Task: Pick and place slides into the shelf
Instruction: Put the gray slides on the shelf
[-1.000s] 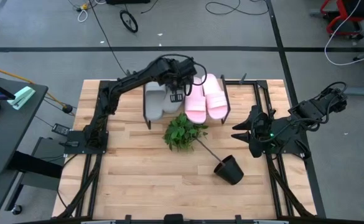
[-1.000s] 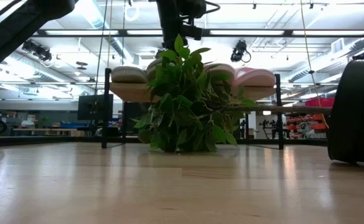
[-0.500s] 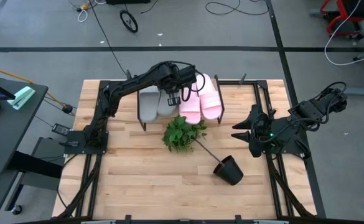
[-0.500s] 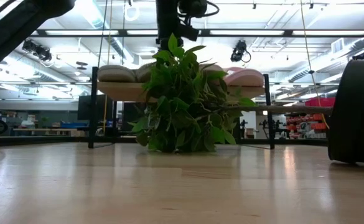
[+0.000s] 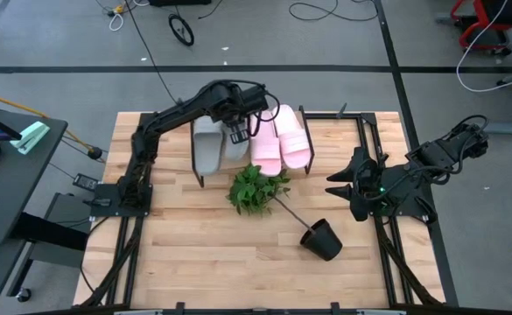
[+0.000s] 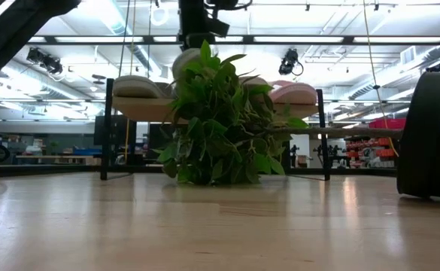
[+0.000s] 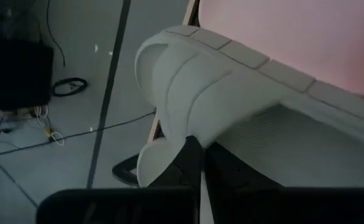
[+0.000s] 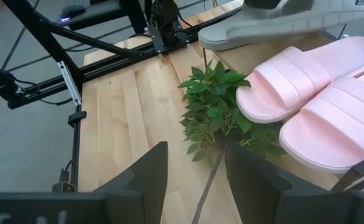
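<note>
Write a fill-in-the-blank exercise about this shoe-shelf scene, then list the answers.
1. The left gripper has its jaws ____ on a light grey slip-on sandal.
2. The two pale pink slip-on sandals lie on the ____ shelf.
3. The black plastic pot lies on its ____, and the green leafy plant sprawls out of it.

Missing words: shut; wooden-topped; side

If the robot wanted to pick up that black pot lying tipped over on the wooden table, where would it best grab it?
Probably by the rim of the black plastic pot, one finger inside the mouth and one outside. It lies on its side, so the thin wall is easier to pinch than the wide round body. The right gripper, open and waiting at the table's right edge, is nearest and could come in from that side.
</note>
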You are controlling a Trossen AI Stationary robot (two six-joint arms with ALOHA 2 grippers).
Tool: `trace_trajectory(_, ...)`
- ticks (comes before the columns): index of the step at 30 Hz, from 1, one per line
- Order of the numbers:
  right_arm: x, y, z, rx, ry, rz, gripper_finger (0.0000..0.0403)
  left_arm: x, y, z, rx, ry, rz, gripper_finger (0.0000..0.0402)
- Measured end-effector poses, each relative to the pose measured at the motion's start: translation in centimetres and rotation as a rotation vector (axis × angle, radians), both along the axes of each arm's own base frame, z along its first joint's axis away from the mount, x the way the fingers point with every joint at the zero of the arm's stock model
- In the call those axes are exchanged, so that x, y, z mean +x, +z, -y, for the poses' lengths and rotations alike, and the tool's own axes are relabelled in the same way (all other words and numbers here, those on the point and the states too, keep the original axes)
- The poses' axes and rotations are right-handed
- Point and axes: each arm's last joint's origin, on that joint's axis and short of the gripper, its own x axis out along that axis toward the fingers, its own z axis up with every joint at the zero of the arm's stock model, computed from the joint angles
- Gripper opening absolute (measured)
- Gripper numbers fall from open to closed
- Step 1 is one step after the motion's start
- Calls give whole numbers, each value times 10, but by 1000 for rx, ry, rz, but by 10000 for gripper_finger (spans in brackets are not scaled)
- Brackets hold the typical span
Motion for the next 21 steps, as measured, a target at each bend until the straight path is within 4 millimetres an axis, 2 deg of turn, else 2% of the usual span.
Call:
trace_trajectory(7, 0, 0, 0, -3, 1, -3, 164, -8, 10, 5, 0, 46, 40, 9)
trace_trajectory(13, 0, 0, 0, -3, 2, -3, 164, -8, 10, 6, -10, 58, 50, 9)
trace_trajectory(21, 0, 0, 0, 3, 9, -6, 164, -12, 10, -4, 3, 85, 44, 8)
